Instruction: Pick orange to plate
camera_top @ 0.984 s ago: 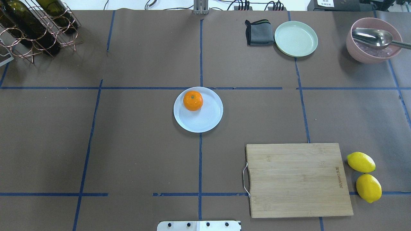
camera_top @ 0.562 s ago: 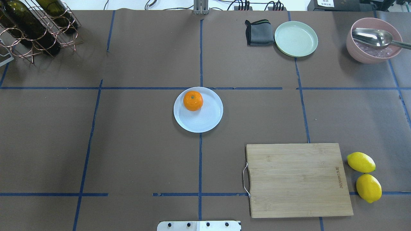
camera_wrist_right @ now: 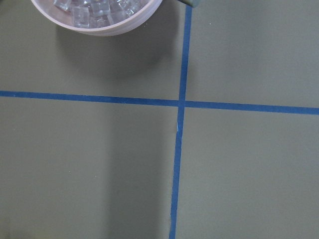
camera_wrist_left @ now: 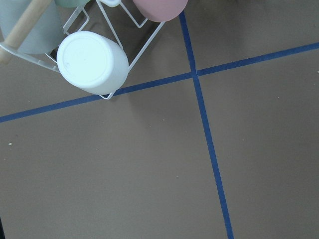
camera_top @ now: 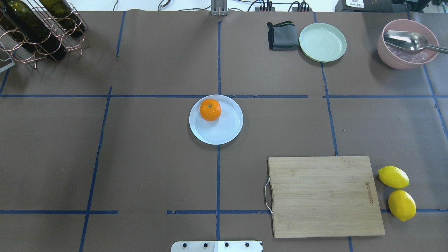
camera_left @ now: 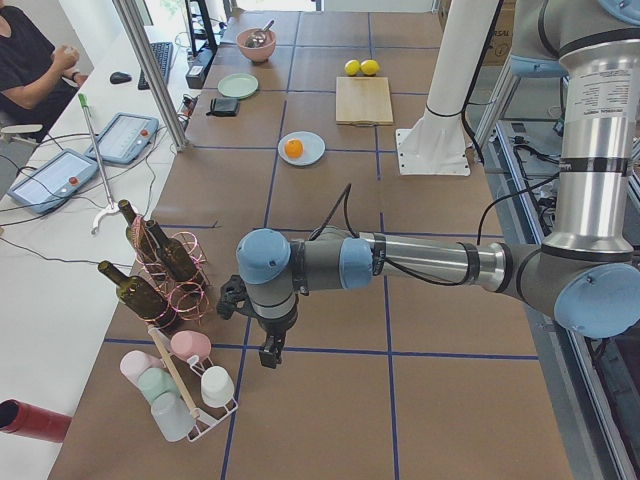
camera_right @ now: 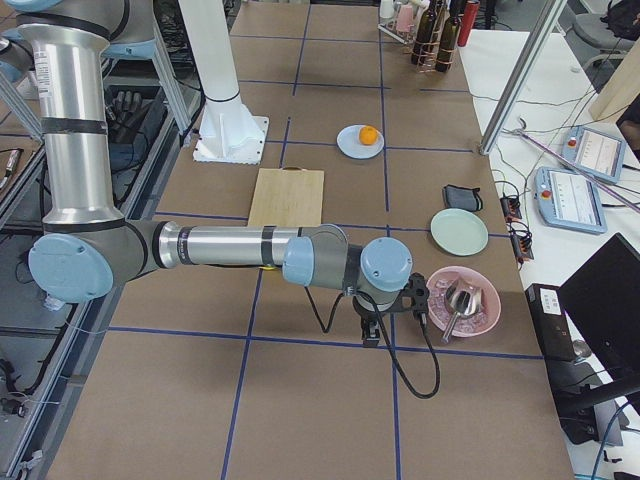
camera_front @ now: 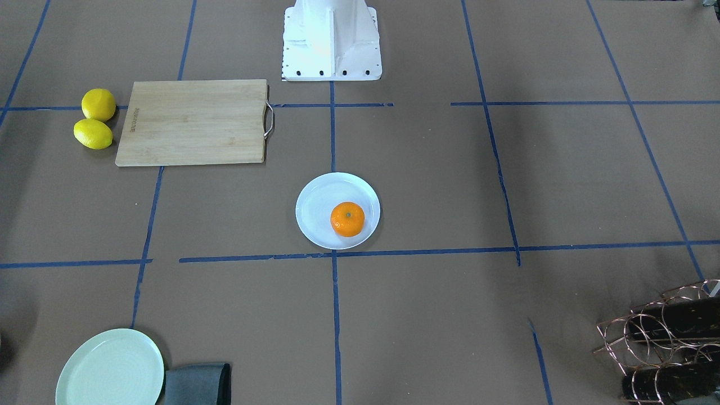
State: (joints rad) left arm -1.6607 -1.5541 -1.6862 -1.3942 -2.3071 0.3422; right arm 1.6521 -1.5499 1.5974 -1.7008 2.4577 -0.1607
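Orange (camera_top: pixel 210 110) sat on the plate (camera_top: pixel 225 134), stem dot up, off the plate's middle and close to its rim on the side away from the robot, a little toward the robot's left; nothing touched it. Both arms were well apart from the plate. The left gripper (camera_left: pixel 270 352) hung low over bare table far off to the plate's left, near an upturned white cup (camera_wrist_left: pixel 92 62); it showed only in a side view, so I could not tell whether its fingers were spread or pressed together. The right gripper (camera_right: pixel 370 335) hung far off to the plate's right, near a pink bowl (camera_top: pixel 385 57) holding ice cubes (camera_wrist_right: pixel 82 7) and a metal spoon (camera_top: pixel 407 40); its state could not be told either. Robot-side and right of the plate lay a wooden cutting board (camera_top: pixel 323 196), with two lemons (camera_top: pixel 393 176) to the right of it
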